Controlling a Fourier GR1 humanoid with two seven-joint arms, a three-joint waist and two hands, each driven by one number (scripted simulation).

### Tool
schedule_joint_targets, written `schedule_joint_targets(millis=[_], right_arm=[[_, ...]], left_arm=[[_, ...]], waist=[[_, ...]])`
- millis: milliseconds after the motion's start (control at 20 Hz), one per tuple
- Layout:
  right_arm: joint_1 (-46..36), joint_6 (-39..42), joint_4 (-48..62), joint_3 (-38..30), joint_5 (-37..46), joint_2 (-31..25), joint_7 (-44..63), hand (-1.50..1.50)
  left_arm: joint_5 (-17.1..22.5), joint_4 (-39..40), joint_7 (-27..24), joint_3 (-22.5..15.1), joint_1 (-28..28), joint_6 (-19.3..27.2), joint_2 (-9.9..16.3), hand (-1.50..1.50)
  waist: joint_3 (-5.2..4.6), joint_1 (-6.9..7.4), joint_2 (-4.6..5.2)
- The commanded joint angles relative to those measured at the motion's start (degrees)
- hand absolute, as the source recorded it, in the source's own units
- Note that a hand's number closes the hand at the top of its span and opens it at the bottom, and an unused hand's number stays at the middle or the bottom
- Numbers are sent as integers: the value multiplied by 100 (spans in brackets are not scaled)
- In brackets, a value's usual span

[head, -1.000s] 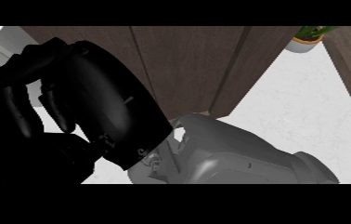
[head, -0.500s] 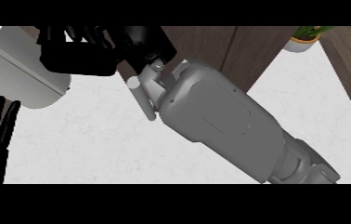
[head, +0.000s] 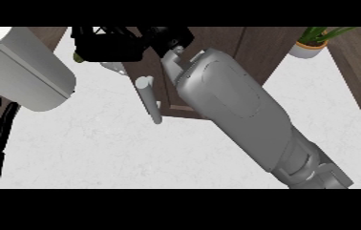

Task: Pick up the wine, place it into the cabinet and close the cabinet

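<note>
right hand (head: 116, 45) risen toward top edge | black, grip unclear | grey cylindrical handle (head: 149, 100)

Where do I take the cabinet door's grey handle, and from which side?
Probably around the handle at mid-length, from its left over the white counter: it is a slim, near-upright bar, with the brown door close on its right.
</note>
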Motion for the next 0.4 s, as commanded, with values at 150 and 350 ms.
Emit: schedule_joint_targets(millis=[150, 350], right_arm=[[53, -42, 933, -328, 392, -505, -469, 150], [128, 145, 1116, -334, 424, -610, -631, 150]], left_arm=[[-128, 27, 16, -57, -62, 21, -102, -150], [-166, -33, 99, -94, -110, 24, -78, -150]], waist=[[39, -55, 232], [40, 3, 245]])
